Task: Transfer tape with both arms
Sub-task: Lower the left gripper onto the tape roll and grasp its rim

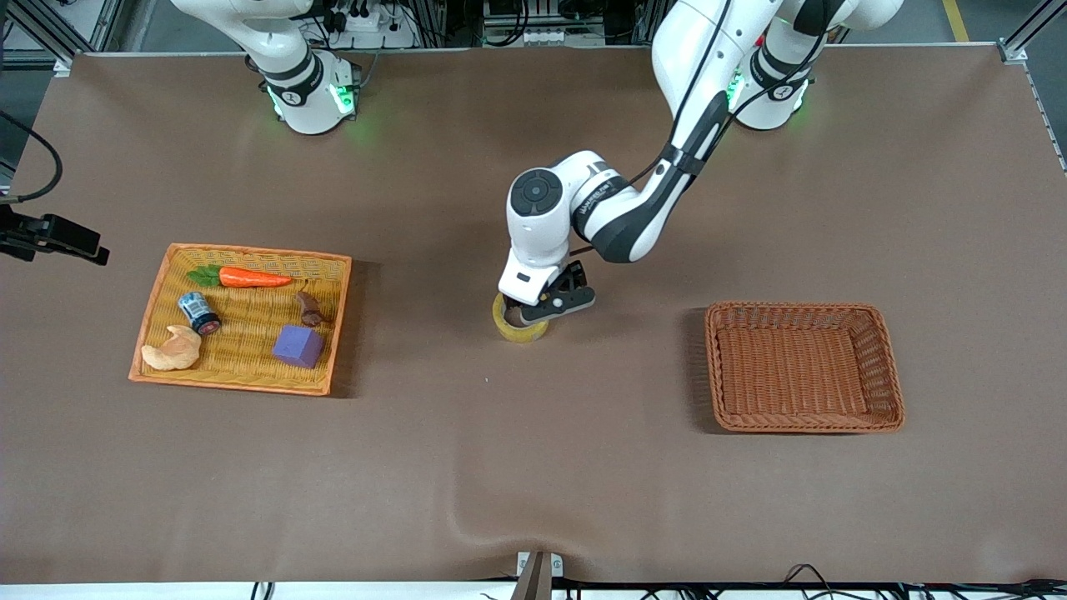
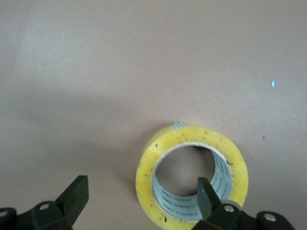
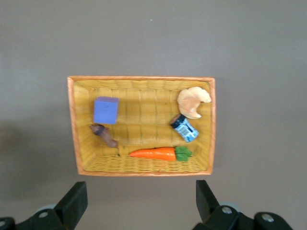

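Left arm reaches in from its base, elbow bent, wrist tipped straight down, left claw (image 1: 546, 312) low at the tape (image 1: 523, 327), fingers spread wide, one finger above the ring. Right claw (image 3: 139, 203) hangs high, fingers wide apart, waiting.

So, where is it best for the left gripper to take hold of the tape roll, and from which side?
Probably from above, across the ring wall. The tape lies flat on the table, hole upward. The open left gripper already has one finger over the hole and the other outside the rim, so lowering and closing should pinch it.
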### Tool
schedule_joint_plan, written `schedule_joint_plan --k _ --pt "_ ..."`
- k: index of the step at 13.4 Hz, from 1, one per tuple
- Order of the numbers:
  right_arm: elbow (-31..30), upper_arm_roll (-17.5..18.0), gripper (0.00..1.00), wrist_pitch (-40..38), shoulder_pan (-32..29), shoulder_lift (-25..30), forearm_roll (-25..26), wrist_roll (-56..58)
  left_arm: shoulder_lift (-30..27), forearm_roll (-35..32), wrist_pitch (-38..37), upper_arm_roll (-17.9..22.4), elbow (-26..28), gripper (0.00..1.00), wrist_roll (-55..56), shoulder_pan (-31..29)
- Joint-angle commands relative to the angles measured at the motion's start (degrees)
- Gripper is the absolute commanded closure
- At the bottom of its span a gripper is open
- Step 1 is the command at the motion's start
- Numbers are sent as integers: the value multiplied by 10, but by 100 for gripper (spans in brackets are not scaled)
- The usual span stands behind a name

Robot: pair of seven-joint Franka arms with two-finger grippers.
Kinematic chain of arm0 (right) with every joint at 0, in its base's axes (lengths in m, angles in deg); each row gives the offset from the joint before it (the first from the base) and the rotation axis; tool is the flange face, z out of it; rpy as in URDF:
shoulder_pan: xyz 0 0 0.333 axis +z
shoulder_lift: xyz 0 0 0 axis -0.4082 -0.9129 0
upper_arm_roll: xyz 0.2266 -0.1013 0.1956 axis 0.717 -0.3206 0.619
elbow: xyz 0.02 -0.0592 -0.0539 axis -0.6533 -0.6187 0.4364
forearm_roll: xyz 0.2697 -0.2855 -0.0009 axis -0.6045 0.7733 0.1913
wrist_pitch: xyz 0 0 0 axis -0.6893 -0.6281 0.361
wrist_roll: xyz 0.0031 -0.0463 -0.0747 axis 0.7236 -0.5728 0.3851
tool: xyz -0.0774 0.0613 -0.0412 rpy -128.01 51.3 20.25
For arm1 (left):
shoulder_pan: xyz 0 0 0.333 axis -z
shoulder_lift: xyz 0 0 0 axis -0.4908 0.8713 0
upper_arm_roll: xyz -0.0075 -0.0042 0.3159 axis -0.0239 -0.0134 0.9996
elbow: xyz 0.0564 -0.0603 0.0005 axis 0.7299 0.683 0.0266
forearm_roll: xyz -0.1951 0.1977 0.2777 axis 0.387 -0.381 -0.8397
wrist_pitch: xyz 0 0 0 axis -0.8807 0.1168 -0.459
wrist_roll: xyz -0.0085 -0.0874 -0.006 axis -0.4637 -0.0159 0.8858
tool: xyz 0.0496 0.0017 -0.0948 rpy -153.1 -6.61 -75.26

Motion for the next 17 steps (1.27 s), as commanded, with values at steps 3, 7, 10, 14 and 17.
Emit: schedule_joint_plan --k 3,7,10,14,17 --pt "-21 3 0 17 6 19 21 -7 9 -15 7 6 -11 0 17 10" --pt "-5 2 0 18 -6 17 -26 -6 13 -45 33 7 -9 0 16 10" --pt "-4 3 0 -15 -32 11 -27 76 22 -52 34 6 -7 0 16 11" --pt "-1 0 0 -18 -53 11 -43 103 30 -50 35 6 -7 0 38 23" --pt "-1 1 0 -20 -52 11 -44 99 39 -52 51 8 -7 0 65 27"
